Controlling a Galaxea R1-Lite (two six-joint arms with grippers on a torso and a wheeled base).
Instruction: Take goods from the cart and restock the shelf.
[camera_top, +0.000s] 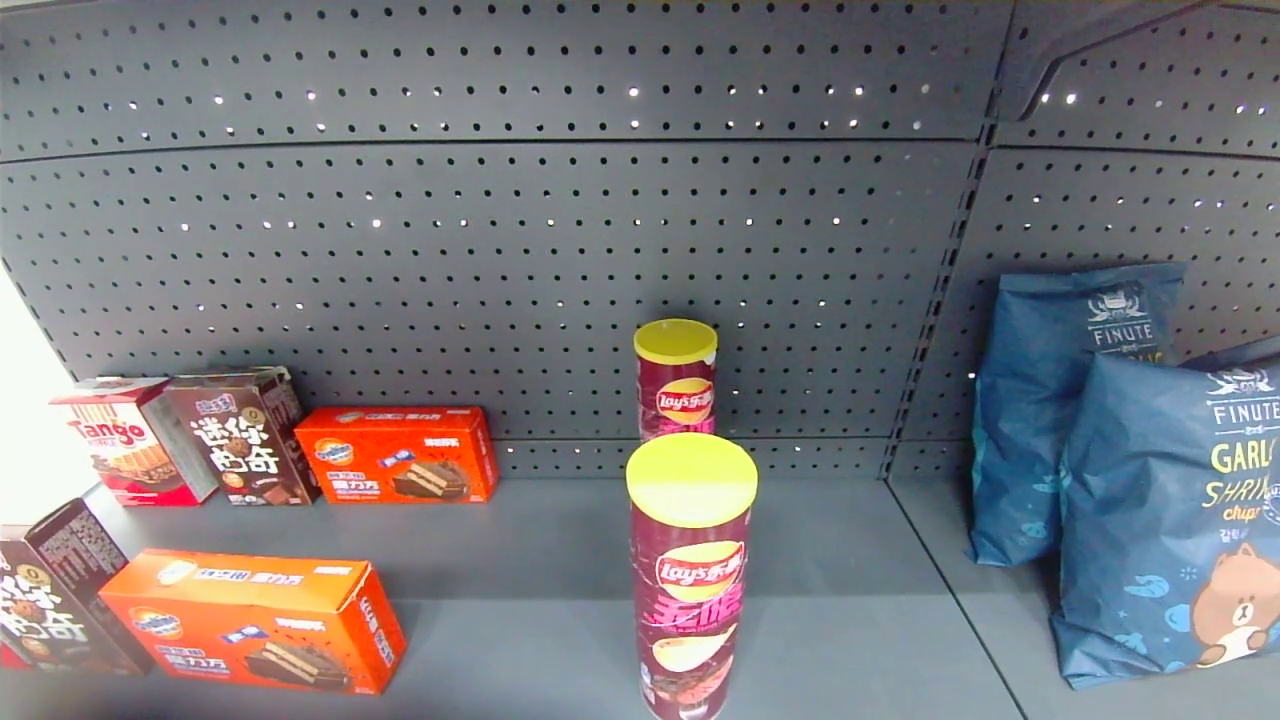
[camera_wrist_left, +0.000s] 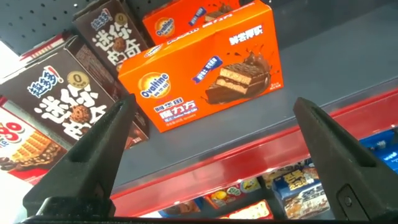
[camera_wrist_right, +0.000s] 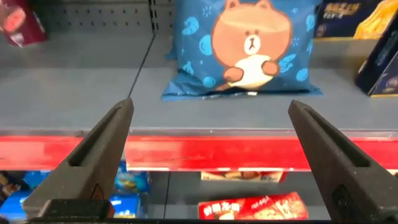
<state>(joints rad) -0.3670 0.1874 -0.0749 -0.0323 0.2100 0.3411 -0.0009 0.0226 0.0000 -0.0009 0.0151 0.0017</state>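
Observation:
Two maroon chip cans with yellow lids stand on the grey shelf (camera_top: 850, 600), one in front (camera_top: 690, 590) and one behind (camera_top: 677, 380) near the pegboard. Orange wafer boxes lie at the left, one forward (camera_top: 255, 620) and one further back (camera_top: 400, 455). My left gripper (camera_wrist_left: 208, 162) is open, held before the shelf's red front edge (camera_wrist_left: 249, 155), facing an orange box (camera_wrist_left: 208, 65). My right gripper (camera_wrist_right: 208, 158) is open too, in front of the red edge (camera_wrist_right: 205, 152), facing a blue bear-print snack bag (camera_wrist_right: 245, 50).
Dark chocolate boxes (camera_top: 240, 435) and a red wafer box (camera_top: 120, 440) stand at the shelf's left. Blue snack bags (camera_top: 1170, 520) lean at the right, past a divider line. A lower shelf holds more packs (camera_wrist_right: 255, 208). Bare shelf floor lies on both sides of the cans.

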